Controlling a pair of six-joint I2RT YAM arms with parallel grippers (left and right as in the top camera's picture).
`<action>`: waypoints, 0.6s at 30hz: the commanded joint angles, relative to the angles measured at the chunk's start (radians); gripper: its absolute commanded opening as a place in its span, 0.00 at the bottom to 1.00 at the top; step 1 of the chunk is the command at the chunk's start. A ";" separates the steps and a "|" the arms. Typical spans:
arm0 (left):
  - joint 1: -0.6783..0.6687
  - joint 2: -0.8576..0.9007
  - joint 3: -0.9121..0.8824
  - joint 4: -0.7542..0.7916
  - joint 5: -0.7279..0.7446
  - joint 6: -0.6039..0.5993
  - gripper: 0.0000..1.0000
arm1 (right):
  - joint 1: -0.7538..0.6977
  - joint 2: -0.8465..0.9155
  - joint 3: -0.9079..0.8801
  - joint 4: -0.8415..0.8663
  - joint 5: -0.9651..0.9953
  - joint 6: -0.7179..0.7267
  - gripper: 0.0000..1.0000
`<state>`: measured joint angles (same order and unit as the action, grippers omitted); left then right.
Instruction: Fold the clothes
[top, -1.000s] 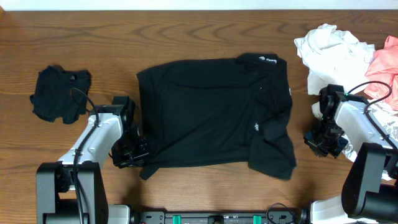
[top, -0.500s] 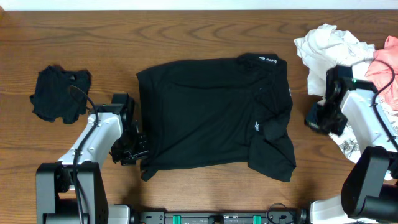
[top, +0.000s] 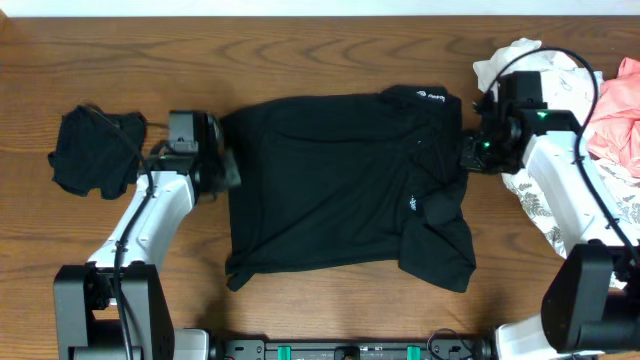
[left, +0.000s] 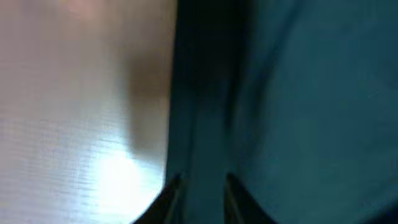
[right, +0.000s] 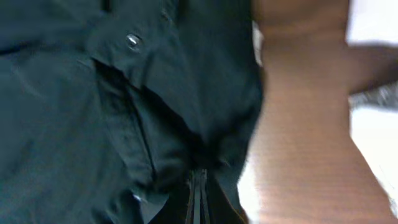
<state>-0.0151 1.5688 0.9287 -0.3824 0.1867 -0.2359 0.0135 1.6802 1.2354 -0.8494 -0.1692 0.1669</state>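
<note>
Black shirt (top: 340, 190) lies spread out mid-worktop (top: 300, 50). Right jaws are closed, pinching its right edge by the look of it. Left jaws straddle the left edge, but it's too blurred to tell if they grip. My worry: if only one side holds, any lift drags the shirt askew and bunches it.

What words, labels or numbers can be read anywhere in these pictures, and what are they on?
Nothing here can be read as text.
At the collar of the black shirt, a white print: too small to read.
Lower on the same shirt, a tiny white mark: too small to read.
Both wrist views: blurred, and no lettering shows in them.
</note>
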 joint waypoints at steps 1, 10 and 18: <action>0.002 0.005 0.015 0.090 0.008 0.005 0.19 | 0.021 0.039 0.011 0.040 -0.015 -0.027 0.02; -0.056 0.113 0.015 0.220 0.053 0.006 0.15 | 0.051 0.237 0.011 0.127 -0.015 -0.026 0.01; -0.110 0.250 0.015 0.268 0.074 0.005 0.15 | 0.050 0.333 0.012 0.187 0.027 -0.021 0.01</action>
<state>-0.1207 1.7813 0.9321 -0.1169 0.2485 -0.2356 0.0586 1.9762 1.2419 -0.6731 -0.1871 0.1513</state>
